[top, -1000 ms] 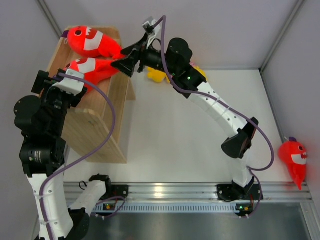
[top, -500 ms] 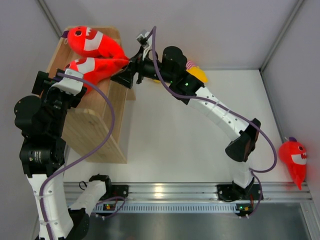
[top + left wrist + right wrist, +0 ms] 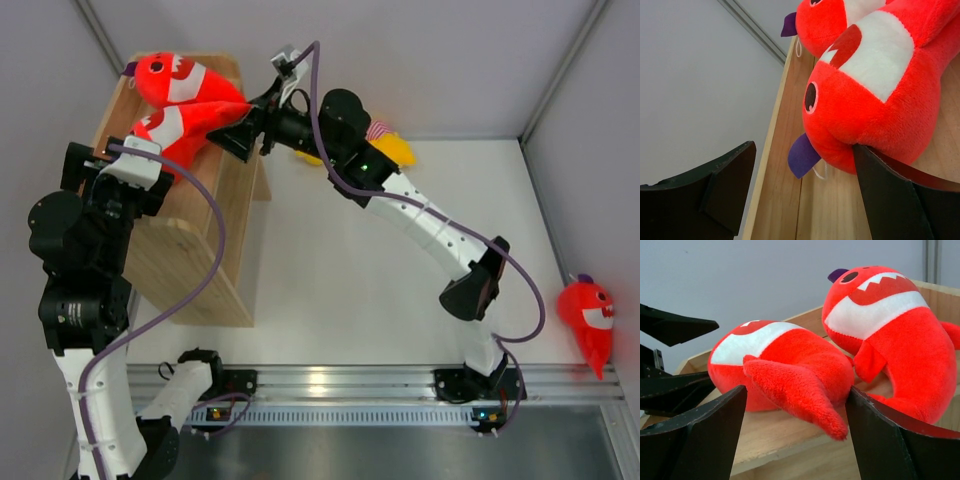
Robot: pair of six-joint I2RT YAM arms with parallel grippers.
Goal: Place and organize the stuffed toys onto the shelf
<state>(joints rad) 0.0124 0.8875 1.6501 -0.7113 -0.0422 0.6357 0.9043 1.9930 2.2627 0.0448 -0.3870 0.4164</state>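
Right now the right hand [image 3: 795, 392] is straddling the tail of one shark [image 3: 785, 357] on the shelf [image 3: 190, 255], spread wide; left hand [image 3: 804, 150], also wide, is flanking its head.

We see bright, even overhead light on the white table [image 3: 330, 270], a soft faint shadow beside the shelf [image 3: 190, 250], and a glare patch on the metal rail [image 3: 320, 380]. In the wrist views the red sharks [image 3: 790, 365] look sharp and saturated, while the black fingers [image 3: 715, 190] up close go soft.

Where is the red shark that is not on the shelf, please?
In the top view, the red shark lies alone at the right edge of the table, beside the wall.
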